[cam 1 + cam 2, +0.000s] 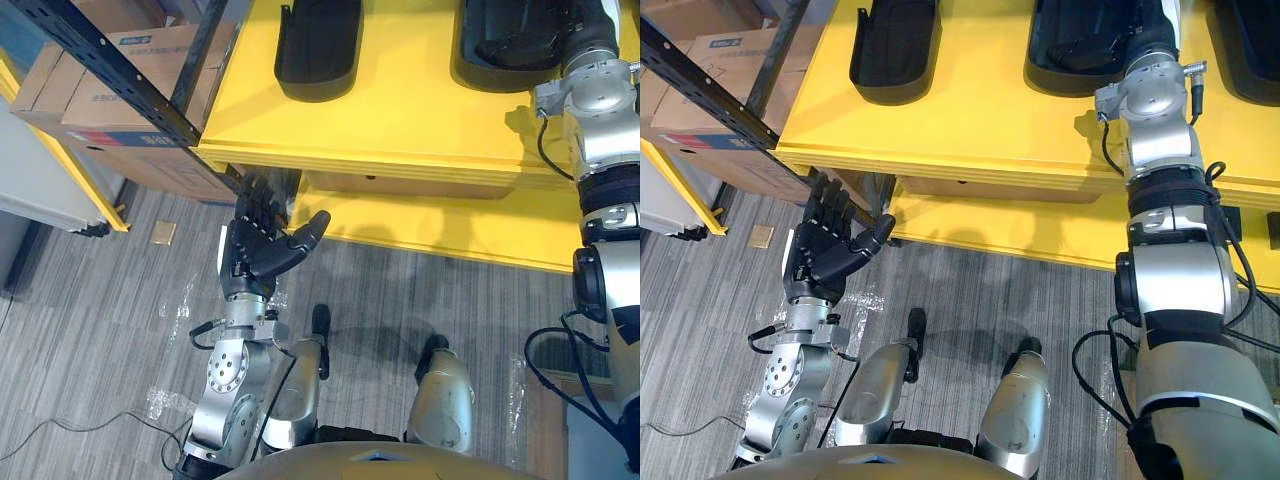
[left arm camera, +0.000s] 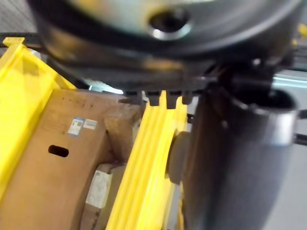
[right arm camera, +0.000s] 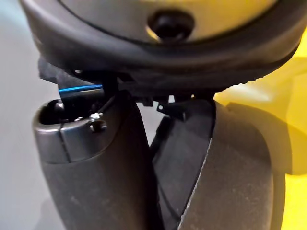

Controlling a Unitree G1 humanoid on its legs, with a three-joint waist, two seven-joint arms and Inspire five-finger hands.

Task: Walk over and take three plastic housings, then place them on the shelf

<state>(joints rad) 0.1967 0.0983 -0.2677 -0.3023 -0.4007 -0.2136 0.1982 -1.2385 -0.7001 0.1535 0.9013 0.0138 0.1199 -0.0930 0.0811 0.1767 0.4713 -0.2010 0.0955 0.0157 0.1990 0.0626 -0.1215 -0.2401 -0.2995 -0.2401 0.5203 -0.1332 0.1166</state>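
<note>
Currently three black plastic housings are lying on the yellow bench (image 1: 400,110): the left housing (image 1: 318,45), the middle housing (image 1: 1065,60) and the right housing (image 1: 1250,20), this last at the view's edge. My right hand (image 1: 1145,45) is reaching over the middle housing; I cannot tell how its fingers are set. My left hand (image 1: 255,250) is hovering below the bench's front edge, fingers straight and apart, holding nothing. A cardboard box (image 1: 110,90) is sitting left of the bench.

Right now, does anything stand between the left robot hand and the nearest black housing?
Nothing lies on the yellow top between them, but the open left robot hand seems to hang below its front edge, so that edge is in the way of the housing.
</note>
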